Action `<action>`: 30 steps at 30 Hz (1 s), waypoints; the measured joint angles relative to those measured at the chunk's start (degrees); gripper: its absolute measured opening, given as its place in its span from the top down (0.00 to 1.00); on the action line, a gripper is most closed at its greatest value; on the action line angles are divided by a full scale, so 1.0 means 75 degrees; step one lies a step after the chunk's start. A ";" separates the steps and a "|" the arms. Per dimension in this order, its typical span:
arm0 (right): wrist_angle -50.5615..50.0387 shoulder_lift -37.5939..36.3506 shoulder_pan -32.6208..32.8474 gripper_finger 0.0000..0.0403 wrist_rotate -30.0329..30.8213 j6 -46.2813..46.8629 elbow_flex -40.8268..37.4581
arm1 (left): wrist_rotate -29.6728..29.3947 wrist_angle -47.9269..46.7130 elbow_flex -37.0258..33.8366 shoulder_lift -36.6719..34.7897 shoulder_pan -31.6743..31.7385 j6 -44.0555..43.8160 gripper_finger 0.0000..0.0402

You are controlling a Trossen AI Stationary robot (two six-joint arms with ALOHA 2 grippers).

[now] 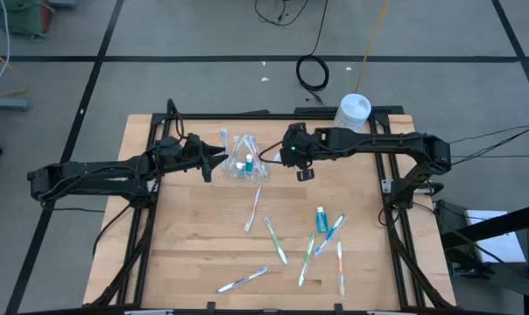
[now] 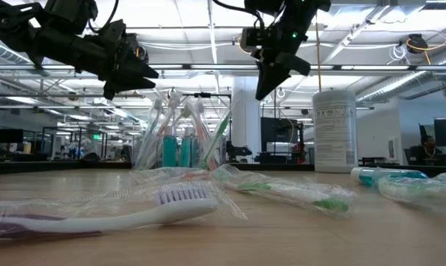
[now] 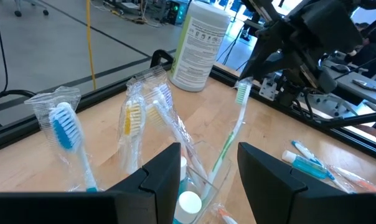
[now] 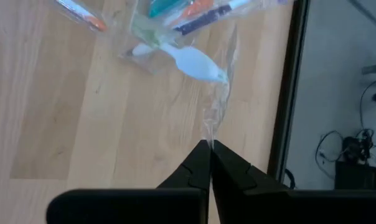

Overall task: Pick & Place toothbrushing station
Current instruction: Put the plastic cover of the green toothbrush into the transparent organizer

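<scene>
While our left hand [image 1: 219, 157] hovers fingers apart beside the clear cup [image 1: 244, 163] near the bench's far edge and our right hand [image 1: 279, 158] pinches a wrapped toothbrush's [image 3: 231, 134] crinkly film, we judge brushes light, slippery, best gripped mid-handle.

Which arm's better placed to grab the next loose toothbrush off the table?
Left, tentatively. The left gripper is open beside the clear cup, holding nothing. The right gripper is shut on a wrapped toothbrush beside the cup, so it's occupied.
</scene>
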 joint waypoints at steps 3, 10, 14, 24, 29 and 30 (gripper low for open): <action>-0.0001 0.0007 -0.0005 1.00 -0.0001 -0.0203 0.0000 | 0.0000 0.0000 0.0000 0.0000 0.0000 0.0000 0.59; 0.0591 0.0007 -0.0007 1.00 -0.0003 -0.0477 0.0000 | 0.0000 0.0000 0.0000 0.0000 0.0000 -0.0003 0.59; 0.0656 0.0007 -0.0005 1.00 -0.0009 -0.0835 0.0000 | 0.0000 0.0003 -0.0003 0.0000 0.0000 -0.0003 0.59; 0.1849 0.0007 0.0016 1.00 0.0016 -0.1355 0.0000 | 0.0000 0.0000 0.0000 0.0000 0.0000 -0.0009 0.59; 0.3540 0.0006 0.0391 1.00 0.0012 -0.0398 0.0000 | 0.0000 0.0000 0.0000 0.0000 0.0000 -0.0017 0.59; 0.3687 0.0003 0.0495 1.00 -0.0006 0.0028 0.0000 | 0.0000 0.0002 0.0000 0.0002 0.0000 -0.0023 0.59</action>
